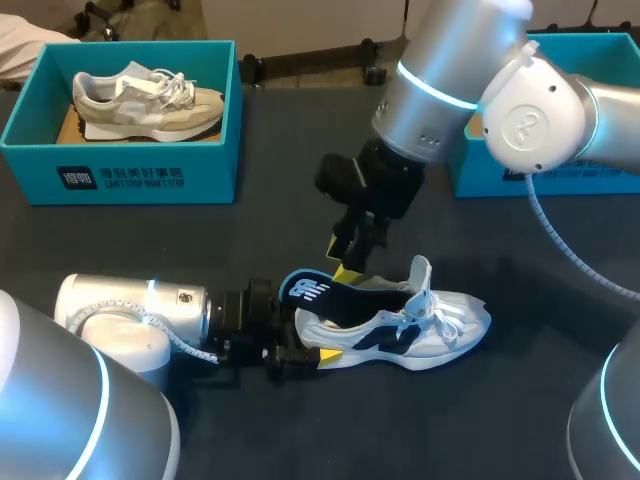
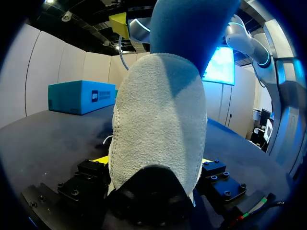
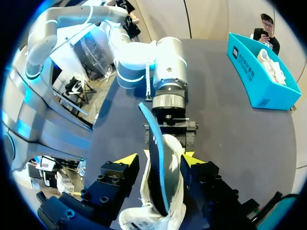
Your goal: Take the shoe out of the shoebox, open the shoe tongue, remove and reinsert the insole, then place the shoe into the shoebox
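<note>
White mesh sneaker (image 1: 430, 325), curved navy insole (image 1: 330, 295) rising from it.
Your left gripper (image 1: 300, 357) pinches its fuzzy heel; your right gripper (image 1: 343, 260) straddles the insole, fingers spread.

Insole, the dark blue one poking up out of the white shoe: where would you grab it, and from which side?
Probably its raised heel end, where the insole stands free above the collar of the shoe. Come from above, a finger on each flat face: it is thin and on edge. The right gripper hangs so, open around it; the left gripper clamps the heel.
</note>
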{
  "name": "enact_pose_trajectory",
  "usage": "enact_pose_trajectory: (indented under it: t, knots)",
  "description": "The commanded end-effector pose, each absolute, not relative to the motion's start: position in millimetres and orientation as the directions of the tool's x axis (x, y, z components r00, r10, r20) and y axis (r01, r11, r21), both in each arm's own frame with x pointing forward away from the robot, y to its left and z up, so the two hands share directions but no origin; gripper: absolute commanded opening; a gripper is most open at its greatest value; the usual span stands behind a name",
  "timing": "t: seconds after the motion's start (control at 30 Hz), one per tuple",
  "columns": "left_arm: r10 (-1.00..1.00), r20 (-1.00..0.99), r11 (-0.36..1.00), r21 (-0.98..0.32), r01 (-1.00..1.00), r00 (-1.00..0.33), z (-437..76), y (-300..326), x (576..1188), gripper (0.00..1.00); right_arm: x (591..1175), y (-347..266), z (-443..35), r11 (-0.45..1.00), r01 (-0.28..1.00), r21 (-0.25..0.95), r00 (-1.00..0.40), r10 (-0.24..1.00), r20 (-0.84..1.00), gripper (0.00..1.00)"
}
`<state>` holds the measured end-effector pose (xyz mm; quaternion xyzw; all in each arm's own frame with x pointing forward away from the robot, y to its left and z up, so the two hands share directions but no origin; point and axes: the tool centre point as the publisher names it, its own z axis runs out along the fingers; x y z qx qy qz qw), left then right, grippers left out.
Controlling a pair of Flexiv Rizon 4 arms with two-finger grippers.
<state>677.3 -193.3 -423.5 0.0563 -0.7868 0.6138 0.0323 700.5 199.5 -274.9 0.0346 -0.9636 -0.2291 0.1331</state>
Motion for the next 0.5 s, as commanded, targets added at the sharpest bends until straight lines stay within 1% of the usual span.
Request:
enact_pose_trajectory:
  t: [0.03,0.17,0.33,0.5]
  knots:
    - [-0.049,0.121,0.243,-0.961,-0.129,-0.991,-429,-191,678,0.00,703,205,-286,0.878,-0.020,0.479,-0.957,-0.156,0.246,0.53]
    - [-0.049,0.121,0.243,-0.961,-0.129,-0.991,-429,-191,678,0.00,702,211,-289,0.878,-0.031,0.479,-0.949,-0.176,0.261,0.52]
    - [-0.049,0.121,0.243,-0.961,-0.129,-0.991,-429,-191,678,0.00,700,206,-299,0.870,0.015,0.492,-0.939,-0.156,0.306,0.47]
    - [-0.049,0.121,0.243,-0.961,-0.129,-0.991,-429,-191,678,0.00,698,204,-306,0.869,0.042,0.493,-0.935,-0.139,0.326,0.47]
